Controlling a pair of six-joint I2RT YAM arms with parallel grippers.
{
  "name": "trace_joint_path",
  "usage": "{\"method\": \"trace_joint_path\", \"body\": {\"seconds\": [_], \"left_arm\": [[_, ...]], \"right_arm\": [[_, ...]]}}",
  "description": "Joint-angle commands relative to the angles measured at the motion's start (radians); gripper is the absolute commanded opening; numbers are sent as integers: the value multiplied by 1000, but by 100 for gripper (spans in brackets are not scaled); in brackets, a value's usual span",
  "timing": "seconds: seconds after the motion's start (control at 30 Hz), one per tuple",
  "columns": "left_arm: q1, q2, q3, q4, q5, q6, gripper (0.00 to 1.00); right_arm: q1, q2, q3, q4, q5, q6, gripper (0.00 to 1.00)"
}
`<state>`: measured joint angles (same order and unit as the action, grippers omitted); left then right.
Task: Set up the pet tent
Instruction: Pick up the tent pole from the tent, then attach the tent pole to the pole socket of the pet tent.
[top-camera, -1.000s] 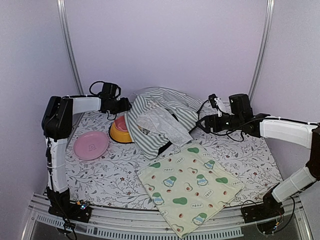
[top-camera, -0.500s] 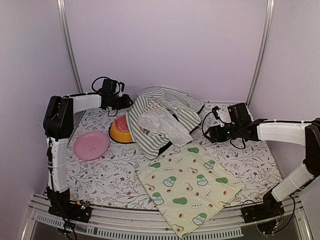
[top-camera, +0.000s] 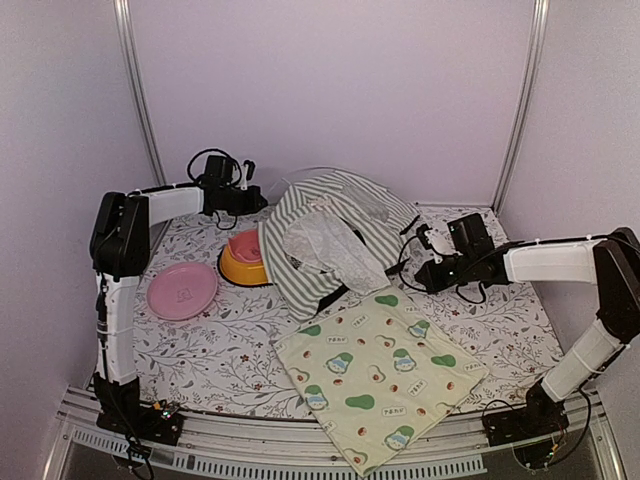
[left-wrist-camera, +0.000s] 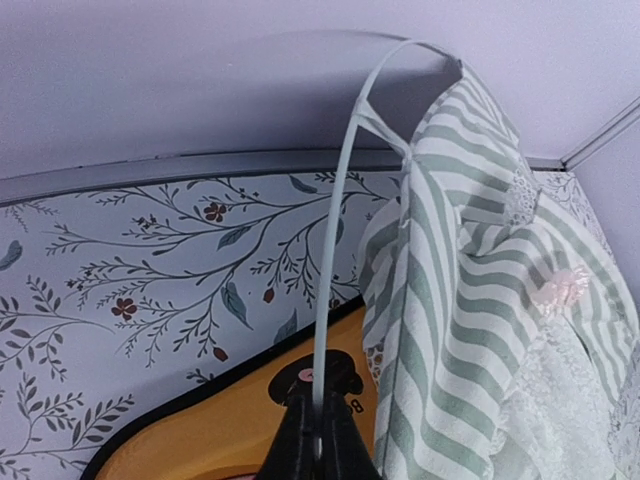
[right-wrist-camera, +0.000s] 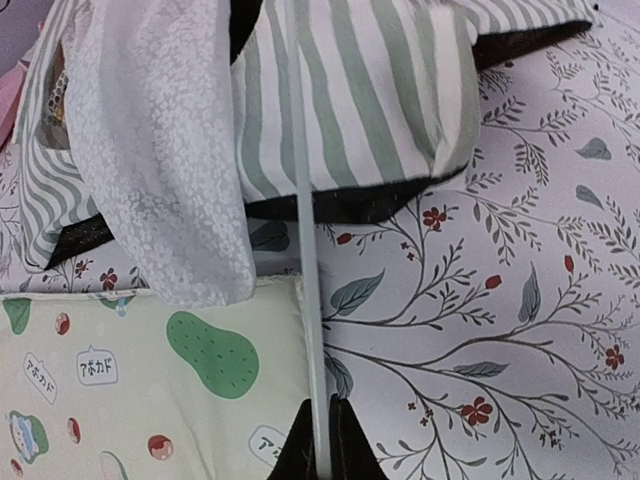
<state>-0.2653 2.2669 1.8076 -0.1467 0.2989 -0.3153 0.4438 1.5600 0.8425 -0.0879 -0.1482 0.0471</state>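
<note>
The pet tent (top-camera: 340, 215), sage-green and white striped, lies half-raised at the back centre of the table, its white lace curtain (top-camera: 325, 245) draped over the front. My left gripper (top-camera: 258, 198) is at its left back corner. In the left wrist view that gripper (left-wrist-camera: 318, 425) is shut on a thin white pole (left-wrist-camera: 335, 250) that arches up into the striped fabric (left-wrist-camera: 470, 280). My right gripper (top-camera: 410, 270) is low at the tent's right edge. In the right wrist view it (right-wrist-camera: 327, 425) is shut on another white pole (right-wrist-camera: 305, 230) running over the tent (right-wrist-camera: 370, 100) beside the lace (right-wrist-camera: 160, 150).
A pale yellow avocado-print mat (top-camera: 380, 370) lies in front of the tent, its edge next to the right gripper (right-wrist-camera: 130, 380). An orange pet bowl (top-camera: 243, 262) stands just left of the tent, under the left gripper (left-wrist-camera: 200, 430). A pink plate (top-camera: 182, 290) lies further left.
Both grippers have shut on the white poles. The right arm came down to the tent's right edge. The tent's striped top now stands higher and rounder.
</note>
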Motion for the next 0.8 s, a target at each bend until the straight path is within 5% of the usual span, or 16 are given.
{"method": "trace_joint_path", "body": {"seconds": [0.0,0.77], "left_arm": [[-6,-30,24,3,79,64,1],[-25,-279,160,-207,100,251,0]], "right_arm": [[-4,12,44,2,-4,-1,0],[81,-306,2,167,-130,-114,0]]}}
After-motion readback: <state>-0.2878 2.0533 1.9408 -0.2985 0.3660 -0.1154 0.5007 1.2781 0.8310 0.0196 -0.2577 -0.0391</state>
